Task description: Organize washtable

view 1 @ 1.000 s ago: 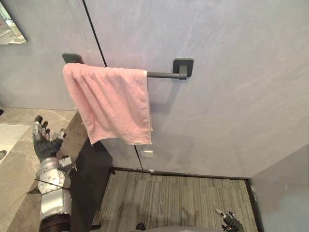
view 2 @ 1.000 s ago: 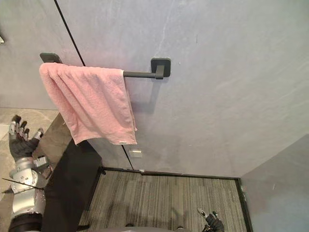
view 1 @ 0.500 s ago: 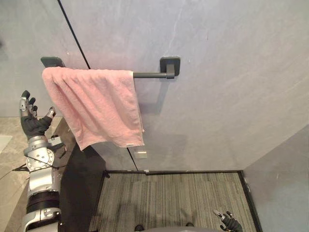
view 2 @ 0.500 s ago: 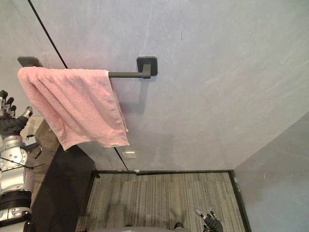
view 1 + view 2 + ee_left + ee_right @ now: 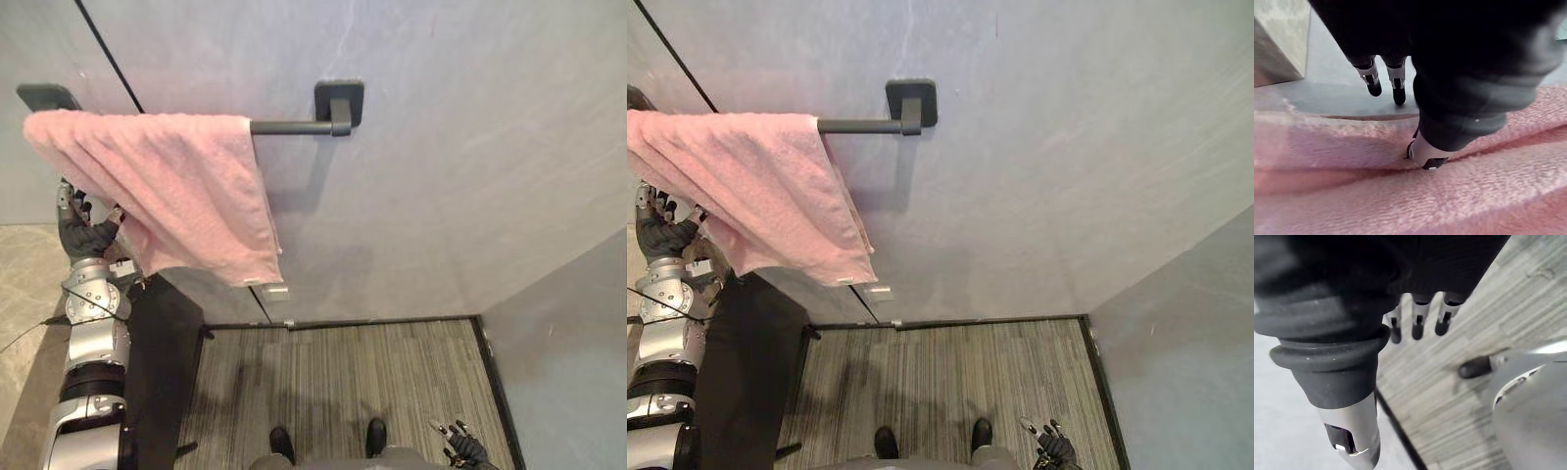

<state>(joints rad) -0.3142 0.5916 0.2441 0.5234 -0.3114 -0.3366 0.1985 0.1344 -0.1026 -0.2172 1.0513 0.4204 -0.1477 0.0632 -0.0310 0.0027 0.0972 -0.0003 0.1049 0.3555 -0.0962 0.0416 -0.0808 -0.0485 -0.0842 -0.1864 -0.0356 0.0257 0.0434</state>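
Your pink towel (image 5: pixel 167 196) hangs over the dark wall bar (image 5: pixel 289 126), covering its left part. Its left edge partly hides your left hand (image 5: pixel 83 238), raised there with fingers straight and thumb (image 5: pixel 1425 155) touching the cloth. Below are the stone counter (image 5: pixel 20 284) and black cabinet side (image 5: pixel 162 338). Your right hand (image 5: pixel 466 450) hangs loose-fingered, empty, low over the striped carpet (image 5: pixel 343 362).
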